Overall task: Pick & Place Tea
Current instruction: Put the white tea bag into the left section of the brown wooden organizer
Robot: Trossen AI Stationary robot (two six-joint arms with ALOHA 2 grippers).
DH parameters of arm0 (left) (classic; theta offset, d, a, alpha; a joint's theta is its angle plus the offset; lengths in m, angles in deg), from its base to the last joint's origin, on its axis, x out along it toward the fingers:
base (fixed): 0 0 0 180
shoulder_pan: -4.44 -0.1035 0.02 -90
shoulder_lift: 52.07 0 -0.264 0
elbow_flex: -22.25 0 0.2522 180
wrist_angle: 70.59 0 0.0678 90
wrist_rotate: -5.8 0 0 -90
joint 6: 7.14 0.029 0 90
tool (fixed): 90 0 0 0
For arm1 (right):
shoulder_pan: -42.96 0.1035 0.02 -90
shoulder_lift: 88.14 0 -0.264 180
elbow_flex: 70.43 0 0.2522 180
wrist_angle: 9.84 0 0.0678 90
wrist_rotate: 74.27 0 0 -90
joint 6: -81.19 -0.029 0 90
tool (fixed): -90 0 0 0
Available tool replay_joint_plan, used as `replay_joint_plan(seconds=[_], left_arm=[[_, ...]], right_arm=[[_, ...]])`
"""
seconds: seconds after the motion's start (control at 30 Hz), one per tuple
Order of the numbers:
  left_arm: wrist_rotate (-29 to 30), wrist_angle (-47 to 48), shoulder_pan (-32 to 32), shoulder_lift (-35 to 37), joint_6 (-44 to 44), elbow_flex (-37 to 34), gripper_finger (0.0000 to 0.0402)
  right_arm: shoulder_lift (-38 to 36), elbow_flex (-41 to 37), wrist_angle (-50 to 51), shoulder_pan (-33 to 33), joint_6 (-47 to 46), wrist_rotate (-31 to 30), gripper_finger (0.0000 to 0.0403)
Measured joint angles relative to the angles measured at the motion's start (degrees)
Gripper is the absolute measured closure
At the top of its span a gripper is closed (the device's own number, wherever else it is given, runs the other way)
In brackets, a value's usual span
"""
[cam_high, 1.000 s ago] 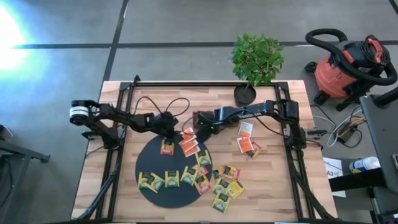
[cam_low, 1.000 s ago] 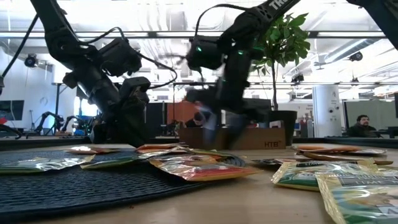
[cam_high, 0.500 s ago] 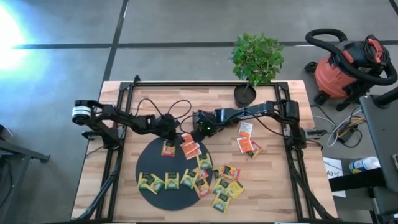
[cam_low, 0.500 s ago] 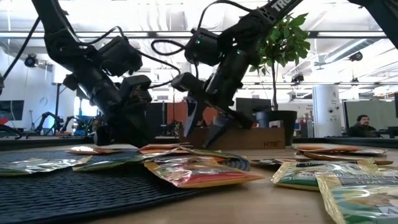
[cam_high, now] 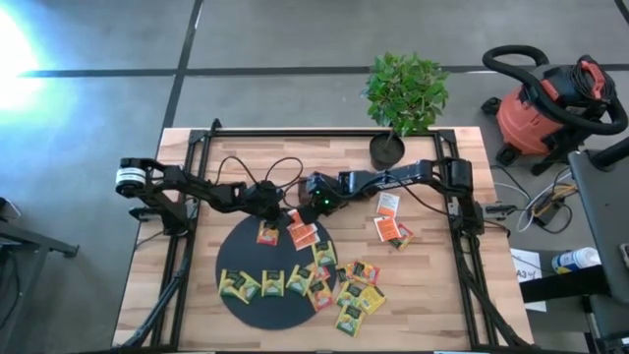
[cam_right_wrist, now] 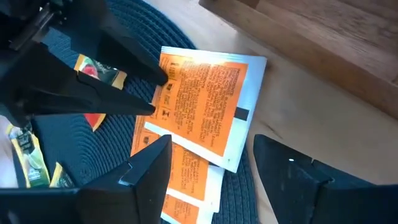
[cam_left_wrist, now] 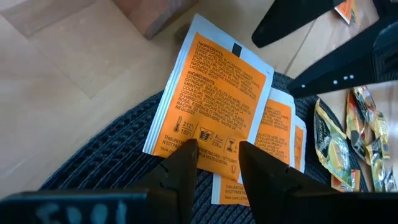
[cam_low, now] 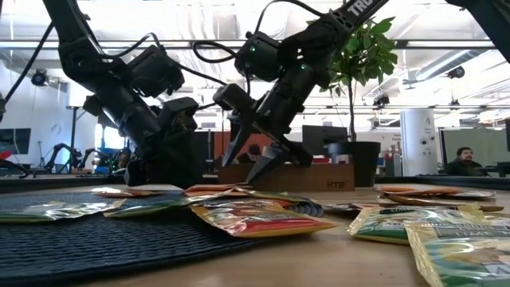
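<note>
1. At the black mat's (cam_high: 263, 265) twelve o'clock edge, the left end effector (cam_left_wrist: 214, 163) sits low over an orange tea sachet (cam_left_wrist: 214, 99), its fingers (cam_left_wrist: 180, 167) part-open and astride the sachet's near edge, gripping nothing yet that I can see.
2. Close at its three o'clock, the right end effector (cam_right_wrist: 211, 163) hangs just above the same sachet (cam_right_wrist: 208, 102), jaws spread wide and empty — the two arms crowd one small spot.
3. Risk: a collision. Either arm moving inward could likely strike the other's fingers.
4. Risk: a double pick. The sachet overlaps two more orange ones, so closing low may pinch several.
5. Risk: a slip. The paper lies flat, half on mat, half on tabletop (cam_high: 432, 295); fingers may skate over it.
6. Other sachets (cam_high: 295, 283) lie scattered from the mat's eight o'clock to its four o'clock — well clear.
</note>
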Motion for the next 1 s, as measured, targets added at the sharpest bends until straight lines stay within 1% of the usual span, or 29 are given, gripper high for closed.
replay_joint_plan(seconds=[0.13, 0.23, 0.3, 0.43, 0.53, 0.6, 0.8, 1.0], left_arm=[[0.38, -0.07, 0.00, 0.00, -0.03, 0.00, 0.0278], [0.75, -0.19, -0.02, 0.00, 0.17, 0.02, 0.0278], [0.85, -0.41, -0.04, -0.12, 1.02, 0.03, 0.0278], [0.56, -2.25, -0.04, -1.18, 1.59, 0.11, 0.0278], [-0.60, -3.61, -0.04, -1.92, 2.11, 0.15, 0.0278], [-1.44, -3.74, 0.06, -2.14, 2.21, 0.18, 0.0278], [-2.99, -3.76, 1.30, -2.36, 2.48, 0.20, 0.0278], [-2.77, -4.25, 1.87, -2.36, 2.60, 0.15, 0.0278]], right_arm=[[-3.87, -0.37, 4.38, 1.01, -0.11, -7.02, 0.0179], [-8.24, -0.05, 8.65, 2.05, -3.07, -8.71, 0.0179], [-8.92, -1.17, 8.84, 3.53, -6.45, -9.43, 0.0179], [-6.94, -3.25, 5.13, 6.15, -11.65, -9.90, 0.0179], [-4.12, -3.41, 4.29, 6.25, -13.53, -9.13, 0.0179], [-1.98, -3.43, 4.37, 6.04, -13.87, -10.06, 0.0179], [-1.68, -3.19, 4.00, 6.13, -13.62, -12.31, 0.0179], [-1.86, -3.14, 0.05, 5.33, -12.62, -12.89, 0.0179]])
